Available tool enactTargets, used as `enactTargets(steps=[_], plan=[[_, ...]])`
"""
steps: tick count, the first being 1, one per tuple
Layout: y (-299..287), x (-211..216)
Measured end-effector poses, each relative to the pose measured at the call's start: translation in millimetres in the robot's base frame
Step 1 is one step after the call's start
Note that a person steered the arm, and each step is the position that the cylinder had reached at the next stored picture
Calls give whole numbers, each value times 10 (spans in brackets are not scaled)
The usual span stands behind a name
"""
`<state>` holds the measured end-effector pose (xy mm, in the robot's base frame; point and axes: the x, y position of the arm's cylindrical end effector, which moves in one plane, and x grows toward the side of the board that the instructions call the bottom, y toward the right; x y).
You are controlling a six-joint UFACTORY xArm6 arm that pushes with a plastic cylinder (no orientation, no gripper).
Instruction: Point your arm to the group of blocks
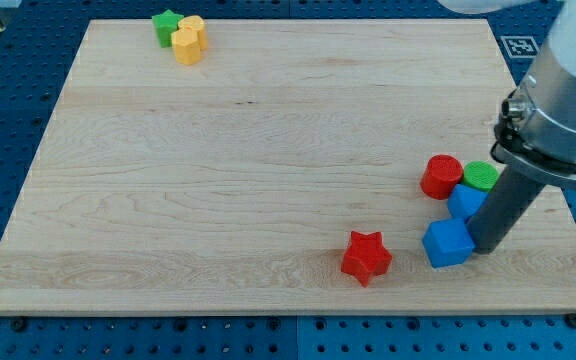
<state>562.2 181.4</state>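
Observation:
A group of blocks lies at the view's right: a red cylinder (441, 176), a green cylinder (482, 176), a blue block (465, 201) partly hidden by the rod, and a blue cube (447, 243). My tip (486, 247) rests on the board just right of the blue cube, touching or nearly touching it, below the green cylinder. A red star (366, 257) lies alone to the left of the group. At the view's top left sit a green star (166, 25), a yellow block (193, 25) and a yellow hexagonal block (186, 46), close together.
The wooden board (268, 170) lies on a blue perforated table. The arm's grey body (568, 90) hangs over the board's right edge. A fiducial marker (520, 45) sits beyond the top right corner.

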Motion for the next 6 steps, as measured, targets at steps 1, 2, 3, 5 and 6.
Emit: enactTargets(steps=[1, 2, 3, 5, 6], plan=[[-230, 0], [-357, 0], [-208, 0], [728, -1], [682, -124]])
